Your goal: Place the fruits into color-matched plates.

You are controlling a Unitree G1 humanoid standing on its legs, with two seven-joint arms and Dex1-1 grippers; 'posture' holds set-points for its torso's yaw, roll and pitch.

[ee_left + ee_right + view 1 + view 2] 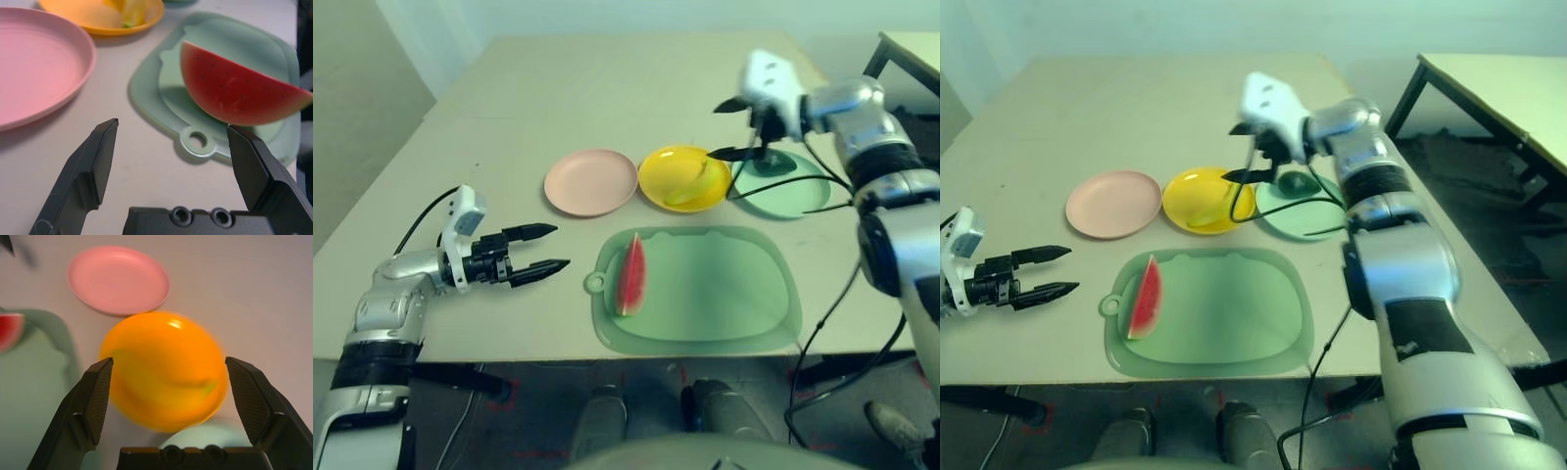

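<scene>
Behind the right gripper [736, 129], whose fingers gape with nothing in them, we half see the avocado [1296, 181] on the green plate [803, 196]. We count three plates: pink [591, 181], yellow [656, 174] holding the banana [690, 189], green. One watermelon [631, 274] lies at the mat's [724, 294] left end. The left gripper [548, 249] is spread, empty, just left of the mat.

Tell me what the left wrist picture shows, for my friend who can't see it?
A red watermelon wedge lies on a green mat, just beyond the open left end effector, which holds nothing. Beside the mat sit a bare pink plate and a yellow plate with a banana in it.
</scene>
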